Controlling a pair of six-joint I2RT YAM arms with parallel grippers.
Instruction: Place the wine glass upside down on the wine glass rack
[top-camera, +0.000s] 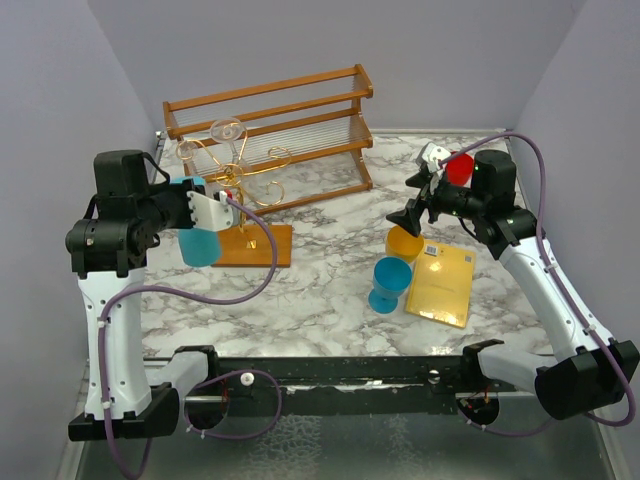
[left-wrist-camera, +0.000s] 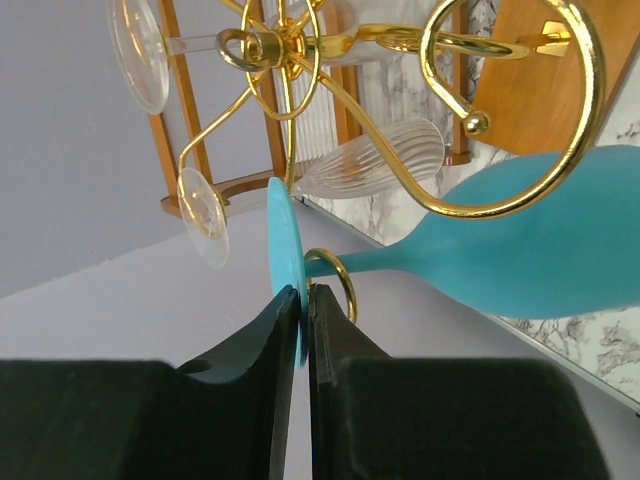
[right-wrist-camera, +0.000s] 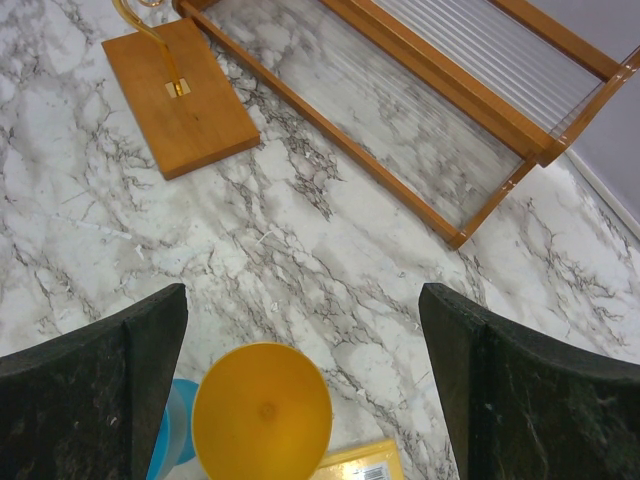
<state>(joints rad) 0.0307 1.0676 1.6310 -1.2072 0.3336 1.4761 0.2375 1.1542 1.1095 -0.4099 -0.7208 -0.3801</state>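
Note:
The gold wire wine glass rack stands on its orange-brown base at the back left. My left gripper is shut on the foot of a turquoise wine glass, which hangs bowl-down beside the rack. In the left wrist view the fingers pinch the foot disc, a small gold curl sits at the stem, and a large gold loop crosses the bowl. Clear glasses hang on the rack. My right gripper is open above a yellow glass.
A two-tier wooden slatted shelf stands behind the rack. A second blue glass stands upright beside the yellow glass. A yellow book lies to their right. Grey walls close in on both sides.

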